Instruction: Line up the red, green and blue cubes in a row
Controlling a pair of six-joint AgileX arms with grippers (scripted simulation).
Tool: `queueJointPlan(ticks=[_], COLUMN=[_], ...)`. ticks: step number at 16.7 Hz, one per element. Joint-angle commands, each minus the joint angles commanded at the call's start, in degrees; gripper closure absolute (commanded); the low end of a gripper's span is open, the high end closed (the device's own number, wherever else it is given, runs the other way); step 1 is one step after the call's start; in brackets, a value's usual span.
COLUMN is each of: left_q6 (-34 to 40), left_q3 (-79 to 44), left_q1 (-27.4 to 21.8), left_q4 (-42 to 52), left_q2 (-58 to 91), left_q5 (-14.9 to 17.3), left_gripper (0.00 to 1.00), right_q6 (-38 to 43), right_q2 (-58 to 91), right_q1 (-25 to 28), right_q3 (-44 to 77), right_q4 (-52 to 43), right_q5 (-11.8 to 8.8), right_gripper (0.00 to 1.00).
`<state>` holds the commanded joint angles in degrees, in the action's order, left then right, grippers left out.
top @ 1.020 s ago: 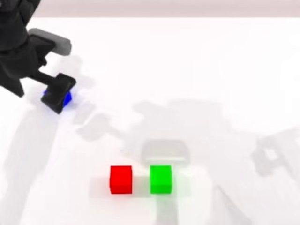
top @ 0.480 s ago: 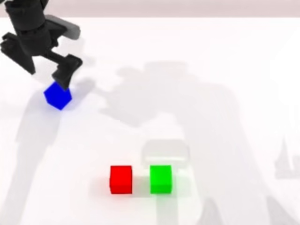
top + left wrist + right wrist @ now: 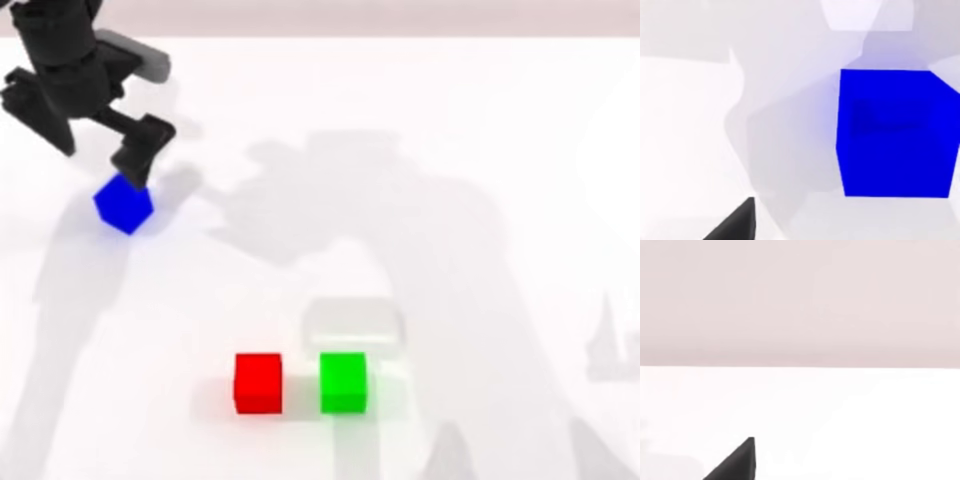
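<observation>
Our left gripper hangs over the far left part of the table, its dark body filling that corner of the top view. The one finger we can make out reaches down toward the blue cube, its tip just at the cube's far edge; we cannot tell whether it touches. The other finger is lost against the arm, so we cannot tell whether the fingers are spread or pressed together. Nothing shows between them.

The blue cube sits on the table just below the gripper, on its near side, turned so that one corner points toward the near edge. In the left wrist view the blue cube fills much of the picture, standing on the white surface in the arm's shadow, and only a dark tip of the gripper shows at the picture's edge.

Well away from our left gripper, nearer to us and to its right, the red cube and the green cube stand side by side, square to the table, with a narrow gap between them; the red one is the closer of the two to the gripper.

Our right arm is outside the top view. Its wrist view shows only bare table, a pale wall and a dark tip, so we cannot tell its fingers' state.
</observation>
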<state>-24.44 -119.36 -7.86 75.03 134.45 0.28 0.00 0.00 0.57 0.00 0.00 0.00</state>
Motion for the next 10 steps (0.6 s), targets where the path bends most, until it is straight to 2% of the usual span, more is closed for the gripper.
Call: queueJointPlan(ticks=[6, 10], left_q6=[-0.2, -0.3], left_q3=[9.7, 11.7], left_q1=[0.2, 0.3], left_q4=[-12.8, -15.0], left_q2=[2.5, 3.2], left_q5=[0.0, 0.0], left_gripper=[0.00, 0.00], right_q6=[0.0, 0.0], right_q2=[0.0, 0.0], right_q1=[0.0, 0.0], right_q3=[0.0, 0.0], right_q4=[0.0, 0.0], right_q5=[0.0, 0.0], right_gripper=[0.00, 0.00])
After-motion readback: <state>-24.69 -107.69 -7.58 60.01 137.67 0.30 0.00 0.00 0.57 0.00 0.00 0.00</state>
